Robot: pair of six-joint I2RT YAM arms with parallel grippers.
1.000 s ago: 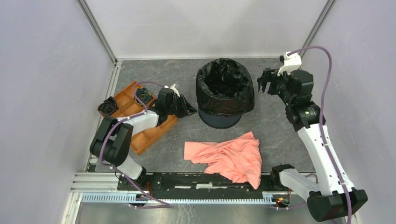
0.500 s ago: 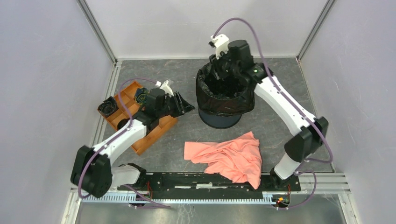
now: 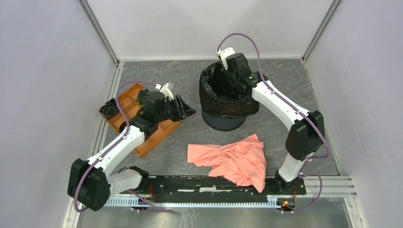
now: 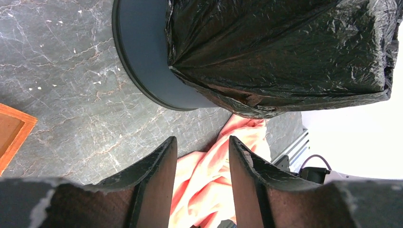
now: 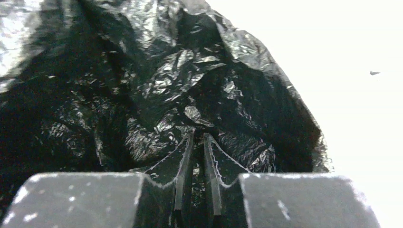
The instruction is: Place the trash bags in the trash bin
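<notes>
Prob thin, light, slippery trash bag, so pinch a rim fold at trash bin's far side; R gripper near-clenched inside it, hold unclear; L gripper released, empty.

Black trash bags; navy trash bin; salmon-pink cloth; orange tray; grey-veined table.

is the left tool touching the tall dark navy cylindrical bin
Apart. The left wrist view shows bare grey table between the left tool and the tall dark navy cylindrical bin; the top view shows that gap too.
</notes>
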